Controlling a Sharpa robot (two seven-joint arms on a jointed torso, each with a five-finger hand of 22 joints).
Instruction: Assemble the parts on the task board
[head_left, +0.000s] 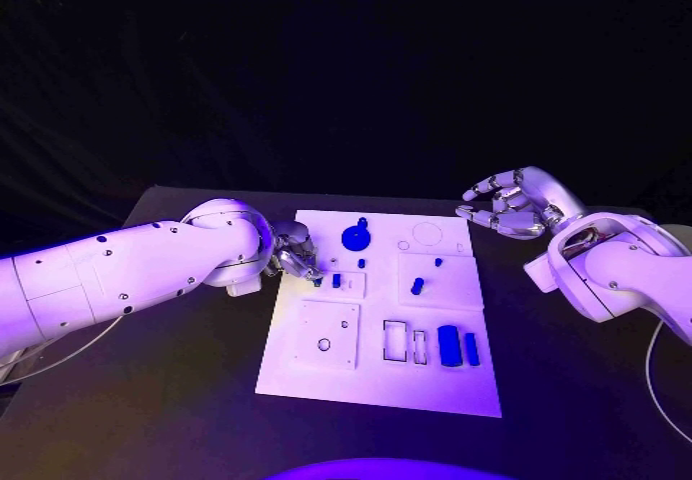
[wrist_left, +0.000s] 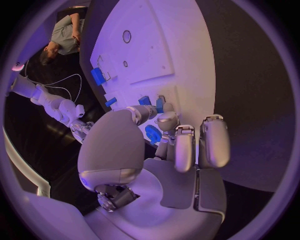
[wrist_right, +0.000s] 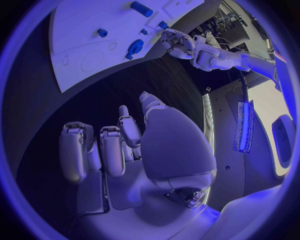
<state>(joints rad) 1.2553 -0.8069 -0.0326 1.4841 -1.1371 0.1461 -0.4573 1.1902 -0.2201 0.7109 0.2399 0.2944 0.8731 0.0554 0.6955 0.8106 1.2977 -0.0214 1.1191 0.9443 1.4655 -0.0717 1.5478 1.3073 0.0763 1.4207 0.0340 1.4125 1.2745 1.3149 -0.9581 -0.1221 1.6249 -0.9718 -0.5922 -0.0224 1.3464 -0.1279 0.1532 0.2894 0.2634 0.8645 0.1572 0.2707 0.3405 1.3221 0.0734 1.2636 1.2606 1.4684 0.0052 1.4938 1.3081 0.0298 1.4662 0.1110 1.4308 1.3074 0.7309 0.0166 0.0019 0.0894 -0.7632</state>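
The white rectangular task board (head_left: 378, 380) lay flat in the middle of the black table (head_left: 159, 400), its long side running away from the robot. On it were several small blue parts: a round blue disc with a knob (head_left: 356, 237) near the far end, a short blue peg (head_left: 417, 286) standing in the middle area, and two blue bars (head_left: 457, 346) lying side by side near the right edge. The left hand (head_left: 297, 254) was at the left edge of the board, its fingertips (wrist_left: 165, 120) down at a small blue piece (wrist_left: 159, 105); I cannot tell if it was gripping the piece. The right hand (head_left: 512, 204) hovered beyond the far right corner of the board, fingers curled loosely and holding nothing.
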